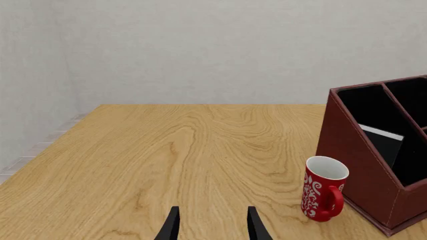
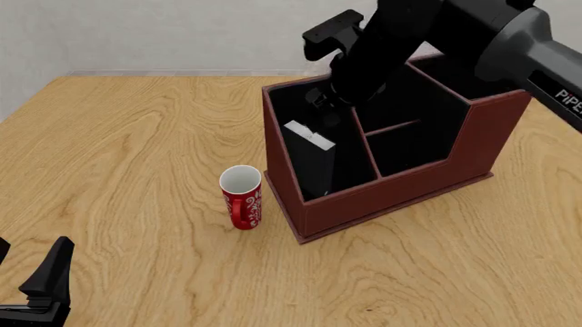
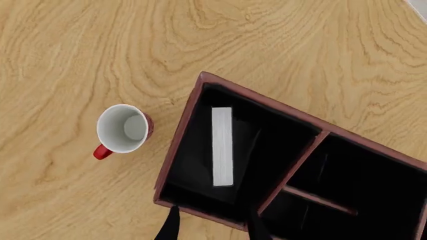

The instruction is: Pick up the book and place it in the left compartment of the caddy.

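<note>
The black book (image 2: 312, 158) with white page edges (image 3: 222, 146) stands tilted inside the left compartment (image 2: 293, 109) of the dark red-brown caddy (image 2: 391, 194). It also shows in the left wrist view as the book (image 1: 383, 142) in the caddy (image 1: 353, 145). My right gripper (image 3: 212, 227) hovers open above the compartment's far end, apart from the book, with nothing between its fingers. In the front view the right gripper (image 2: 324, 101) sits over the caddy's back left corner. My left gripper (image 1: 212, 227) is open and empty, low over the table's near left corner (image 2: 29, 271).
A red mug (image 2: 242, 197) with white pattern stands upright just left of the caddy's front left corner; the same mug (image 1: 323, 187) (image 3: 123, 129) shows in both wrist views. The caddy has other black-lined sections (image 2: 405, 146) to the right. Wooden table (image 2: 136, 136) spreads leftward.
</note>
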You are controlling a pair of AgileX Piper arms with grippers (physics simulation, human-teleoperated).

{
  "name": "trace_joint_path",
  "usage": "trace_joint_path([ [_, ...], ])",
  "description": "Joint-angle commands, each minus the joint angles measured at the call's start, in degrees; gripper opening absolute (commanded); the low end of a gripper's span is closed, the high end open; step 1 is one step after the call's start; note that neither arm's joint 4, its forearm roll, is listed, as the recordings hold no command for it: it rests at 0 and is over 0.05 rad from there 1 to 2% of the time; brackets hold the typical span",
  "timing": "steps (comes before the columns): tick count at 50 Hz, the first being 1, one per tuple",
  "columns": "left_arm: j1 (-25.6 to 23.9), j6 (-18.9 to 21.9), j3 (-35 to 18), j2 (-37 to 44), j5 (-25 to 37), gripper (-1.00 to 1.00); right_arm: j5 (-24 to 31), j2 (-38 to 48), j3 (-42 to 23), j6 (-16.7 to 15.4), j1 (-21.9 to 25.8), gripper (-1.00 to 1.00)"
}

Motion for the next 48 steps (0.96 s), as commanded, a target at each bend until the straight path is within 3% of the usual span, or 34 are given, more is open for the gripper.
trace_joint_path([
  [1,0.0,0.0,0.0,0.0,0.0,1.0,0.0,-5.6,3.1,0.8,1.4,1.0],
  [16,0.0,0.0,0.0,0.0,0.0,1.0,0.0,-8.7,4.0,0.4,1.6,1.0],
  [17,0.0,0.0,0.0,0.0,0.0,1.0,0.0,-13.5,6.2,1.8,3.5,1.0],
  [25,0.0,0.0,0.0,0.0,0.0,1.0,-0.3,-17.9,7.2,2.4,4.6,1.0],
  [27,0.0,0.0,0.0,0.0,0.0,1.0,-2.5,-20.5,9.8,0.8,3.6,1.0],
  [35,0.0,0.0,0.0,0.0,0.0,1.0,-10.0,-28.6,19.9,3.2,5.5,1.0],
  [48,0.0,0.0,0.0,0.0,0.0,1.0,-16.8,-38.1,32.8,3.0,4.9,1.0],
])
